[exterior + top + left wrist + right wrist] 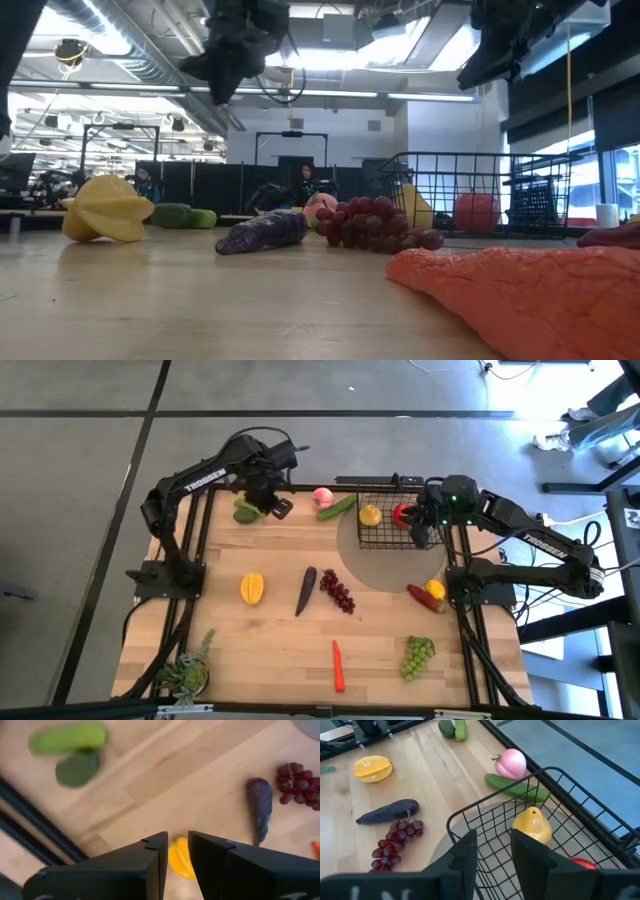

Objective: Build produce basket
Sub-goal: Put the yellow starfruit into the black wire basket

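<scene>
My basket (385, 520) holds two pieces; the remaining produce lies on the surface (280, 630); my left gripper (175, 851) and right gripper (494, 847) are each slightly parted, empty.

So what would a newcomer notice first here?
Probably the black wire basket at the table's far edge, already holding a yellow pear-like fruit and a red one, with the right hand poised above it. Then the produce still scattered on the wood: grapes, eggplant, carrot.

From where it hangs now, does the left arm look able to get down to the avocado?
Probably yes. The left claw hangs just above and beside the avocado, holding nothing. Only a green vegetable lies against the avocado, not over it.
</scene>
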`<action>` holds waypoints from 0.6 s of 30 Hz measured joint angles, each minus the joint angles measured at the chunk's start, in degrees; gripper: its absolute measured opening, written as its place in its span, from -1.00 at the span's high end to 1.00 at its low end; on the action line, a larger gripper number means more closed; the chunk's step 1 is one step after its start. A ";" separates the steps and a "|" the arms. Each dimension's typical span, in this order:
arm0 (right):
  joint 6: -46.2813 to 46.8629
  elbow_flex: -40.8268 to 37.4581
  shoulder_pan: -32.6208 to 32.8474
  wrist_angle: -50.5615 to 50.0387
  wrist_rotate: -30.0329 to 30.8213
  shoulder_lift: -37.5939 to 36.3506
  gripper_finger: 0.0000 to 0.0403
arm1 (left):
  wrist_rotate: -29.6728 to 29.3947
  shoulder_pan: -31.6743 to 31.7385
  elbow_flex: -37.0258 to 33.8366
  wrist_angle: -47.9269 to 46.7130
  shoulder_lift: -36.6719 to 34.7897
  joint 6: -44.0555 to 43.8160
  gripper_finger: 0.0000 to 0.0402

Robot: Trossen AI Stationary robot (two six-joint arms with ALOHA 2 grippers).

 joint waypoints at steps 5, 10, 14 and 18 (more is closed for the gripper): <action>-2.65 0.00 0.00 0.00 -0.01 0.02 0.44 | 4.90 -3.65 -10.82 -0.22 -6.99 -10.68 0.68; -5.45 0.00 0.00 0.04 -0.01 0.02 0.44 | 6.93 -9.76 -20.84 0.06 -12.13 -23.21 0.68; -6.66 0.00 0.00 0.34 -0.02 0.02 0.44 | 8.22 -14.22 -26.73 3.48 -14.00 -29.03 0.68; -6.76 0.00 -0.02 1.64 -0.02 0.02 0.44 | 8.49 -17.77 -32.02 9.99 -13.99 -29.55 0.68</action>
